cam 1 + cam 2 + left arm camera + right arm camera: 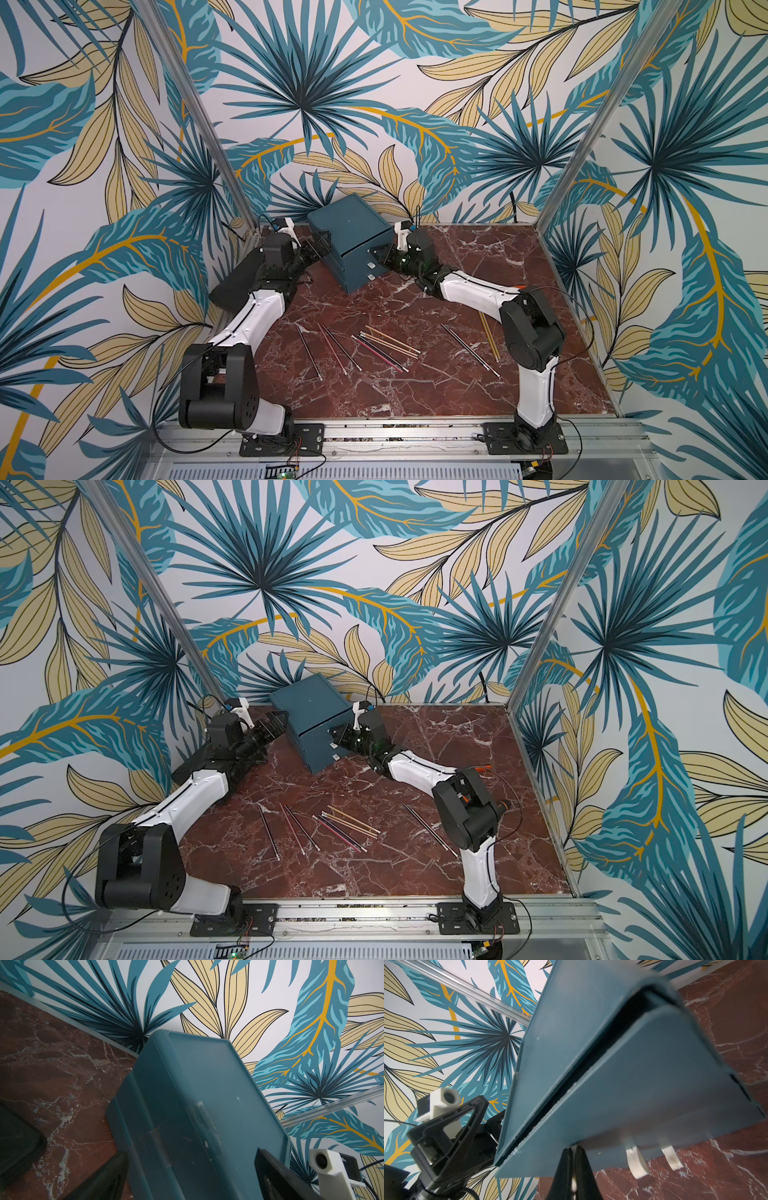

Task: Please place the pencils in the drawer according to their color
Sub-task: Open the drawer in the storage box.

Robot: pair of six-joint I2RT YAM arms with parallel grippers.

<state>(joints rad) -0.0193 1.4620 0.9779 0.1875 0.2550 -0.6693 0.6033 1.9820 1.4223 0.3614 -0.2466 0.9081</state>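
Note:
The dark teal drawer (347, 232) (309, 719) stands at the back of the marble table, turned at an angle. My right gripper (572, 1152) (376, 257) is shut on the top drawer's white pull tab. A dark gap shows between that drawer front (643, 1084) and the shell. Two lower pull tabs (636, 1160) hang free. My left gripper (187, 1178) (320, 243) is open, its fingers (274, 1176) at the chest's left side. Several yellow, red and black pencils (386, 345) (347, 827) lie loose on the table nearer the front.
A flat black case (235, 278) (18, 1142) lies by the left wall under my left arm. Orange-handled pliers (484, 767) peek out behind my right arm. More pencils lie near the right arm: black (469, 351), yellow (489, 338). Patterned walls and aluminium posts enclose the table.

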